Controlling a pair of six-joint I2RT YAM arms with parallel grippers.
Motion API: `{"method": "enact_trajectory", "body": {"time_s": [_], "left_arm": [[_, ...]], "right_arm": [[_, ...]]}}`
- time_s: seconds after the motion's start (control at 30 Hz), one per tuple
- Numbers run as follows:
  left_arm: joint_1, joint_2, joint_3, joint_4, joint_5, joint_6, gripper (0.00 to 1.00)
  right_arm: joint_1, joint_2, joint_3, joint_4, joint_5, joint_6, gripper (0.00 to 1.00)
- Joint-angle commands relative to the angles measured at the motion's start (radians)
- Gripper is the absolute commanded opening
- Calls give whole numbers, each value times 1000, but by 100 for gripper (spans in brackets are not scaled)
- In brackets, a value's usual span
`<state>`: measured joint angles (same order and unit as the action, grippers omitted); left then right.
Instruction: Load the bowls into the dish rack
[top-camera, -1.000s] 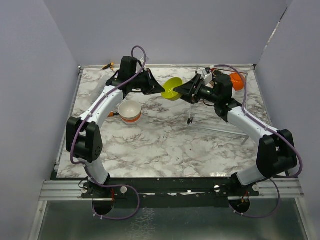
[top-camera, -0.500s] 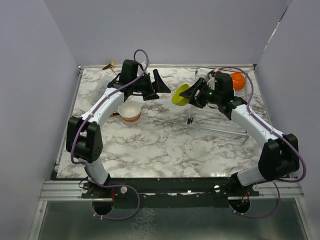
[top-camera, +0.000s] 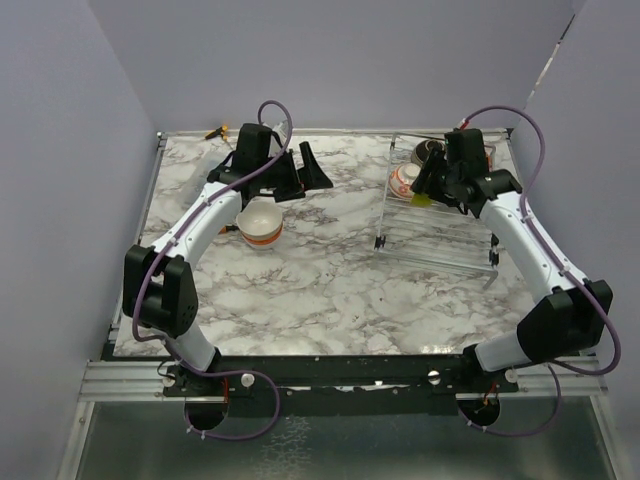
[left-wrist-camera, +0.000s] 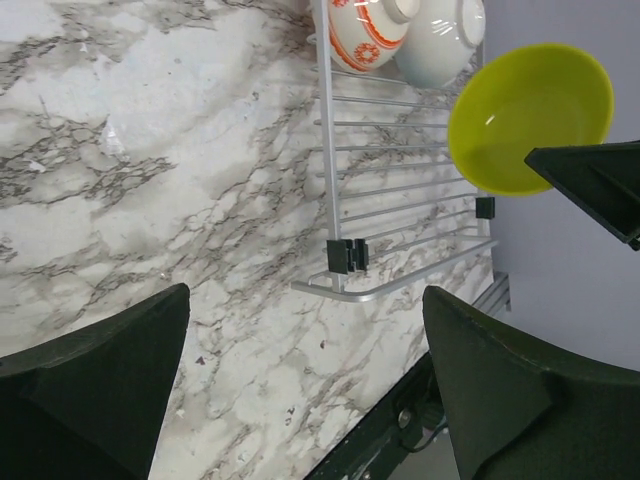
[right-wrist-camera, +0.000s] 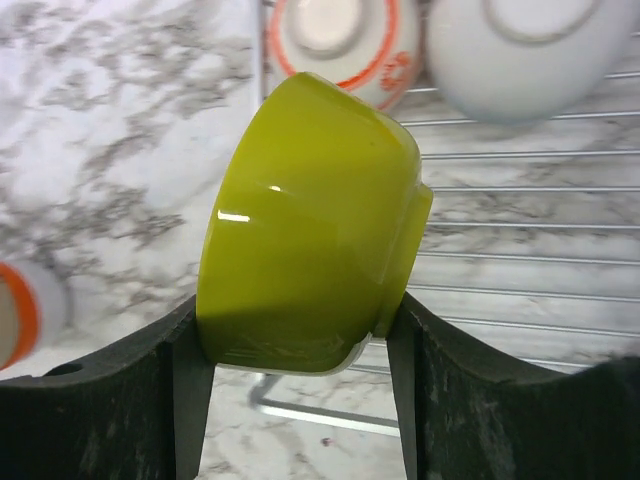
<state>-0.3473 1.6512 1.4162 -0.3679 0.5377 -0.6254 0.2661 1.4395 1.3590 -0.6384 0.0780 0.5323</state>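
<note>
The lime green bowl (right-wrist-camera: 305, 240) is being gripped by the right gripper (top-camera: 424, 190); its black fingers (right-wrist-camera: 190, 400) are being pressed on the bowl's two sides, so this pincer is clenched on the bowl. The bowl is being held tipped on its side, up over the far left part of the dish rack (top-camera: 440, 225); whether it is touching the thin bars cannot be told.

Two other bowls are being kept at the far end of the rack, side by side; one is the patterned bowl (left-wrist-camera: 365, 30), white with orange marks, and just beside it is the plain white bowl (left-wrist-camera: 440, 35); their bottoms are being shown to the right wrist camera.

The left gripper (top-camera: 305, 175) is being held wide open, released, with nothing between its fingers (left-wrist-camera: 100, 390); it is being held above the marble table (top-camera: 330, 280), well apart from the rack. In the left wrist view the green bowl is being seen past the rack's near corner, with a black fingertip of the other arm at its edge.

The banded bowl (top-camera: 260, 225), white with an orange stripe, is being left on the table, open side up, under the left arm.
</note>
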Motion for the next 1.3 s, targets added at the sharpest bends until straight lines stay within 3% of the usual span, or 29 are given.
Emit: {"method": "enact_trajectory", "body": {"time_s": [0.0, 0.27, 0.47, 0.7, 1.27], "left_arm": [[-2, -36, -4, -68, -108, 61, 99], [-1, -51, -4, -146, -163, 115, 99], [-1, -60, -14, -170, -188, 139, 99], [4, -59, -12, -202, -203, 184, 99], [21, -54, 3, -245, -205, 211, 98]], "right_arm": [[-10, 69, 63, -195, 274, -120, 31], [-13, 191, 109, -320, 530, -174, 36], [-15, 257, 116, -345, 592, -192, 45], [-16, 364, 128, -364, 702, -234, 45], [-18, 531, 187, -415, 720, -276, 49]]}}
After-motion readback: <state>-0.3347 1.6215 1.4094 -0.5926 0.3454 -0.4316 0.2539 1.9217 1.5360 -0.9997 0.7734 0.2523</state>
